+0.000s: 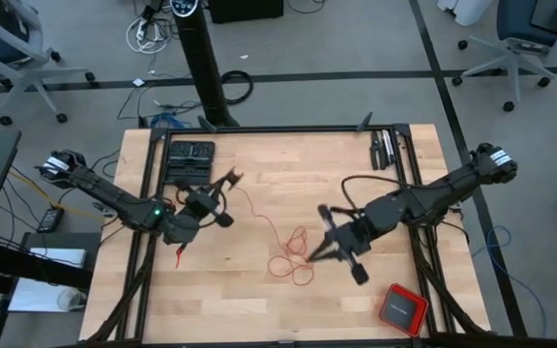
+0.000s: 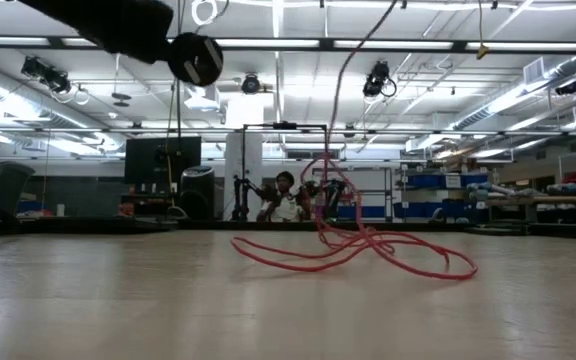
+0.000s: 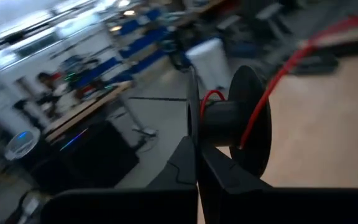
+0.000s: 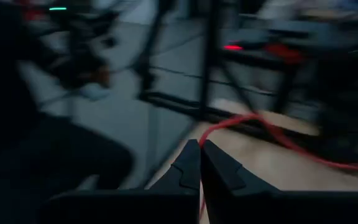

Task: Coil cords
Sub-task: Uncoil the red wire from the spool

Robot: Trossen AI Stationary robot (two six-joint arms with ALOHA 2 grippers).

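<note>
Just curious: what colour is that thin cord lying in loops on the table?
Red. The cord shows best in the low view.

loose cord point(image 1: 283, 253) mid-table, red box point(image 1: 401, 308) corner

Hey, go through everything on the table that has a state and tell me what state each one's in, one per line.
red cord: uncoiled, loose loops on the table, one end running to the spool.
black spool: pinched at its flange by the left pincer, only a turn or so of cord on it.
left pincer: shut on the spool.
right pincer: shut on the cord.
red box: closed, lying at the table's corner.
</note>
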